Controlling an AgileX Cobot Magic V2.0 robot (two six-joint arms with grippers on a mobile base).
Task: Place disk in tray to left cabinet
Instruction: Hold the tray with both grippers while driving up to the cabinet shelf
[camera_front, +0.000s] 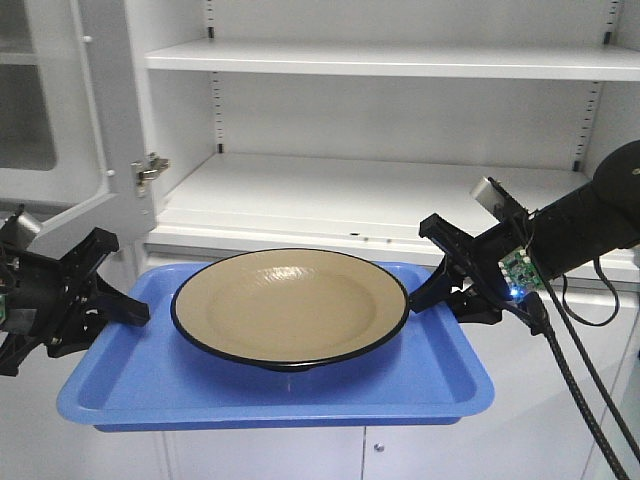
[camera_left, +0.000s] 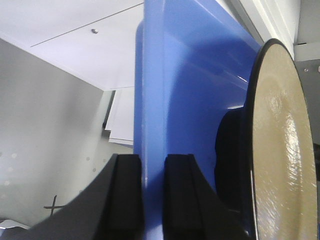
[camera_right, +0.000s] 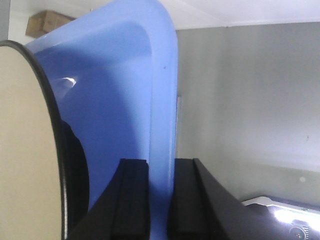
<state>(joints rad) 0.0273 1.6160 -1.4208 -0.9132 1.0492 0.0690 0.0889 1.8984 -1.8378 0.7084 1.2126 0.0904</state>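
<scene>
The tan disk (camera_front: 290, 305) with its black rim lies in the middle of the blue tray (camera_front: 270, 395), which hangs level in front of the grey-white cabinet (camera_front: 380, 195), just below its lower shelf. My left gripper (camera_front: 125, 308) is shut on the tray's left rim and my right gripper (camera_front: 440, 290) is shut on its right rim. In the left wrist view the gripper (camera_left: 152, 162) pinches the tray lip (camera_left: 190, 75), with the disk (camera_left: 282, 150) close on the right. In the right wrist view the gripper (camera_right: 161, 167) clamps the tray lip (camera_right: 115, 100), the disk (camera_right: 25, 150) at the left.
The cabinet door (camera_front: 60, 100) stands open at the left with a metal hinge (camera_front: 150, 171) near my left arm. An upper shelf (camera_front: 390, 58) spans above the lower one. White lower doors (camera_front: 400, 450) sit beneath the tray. Cables (camera_front: 580, 370) hang from my right arm.
</scene>
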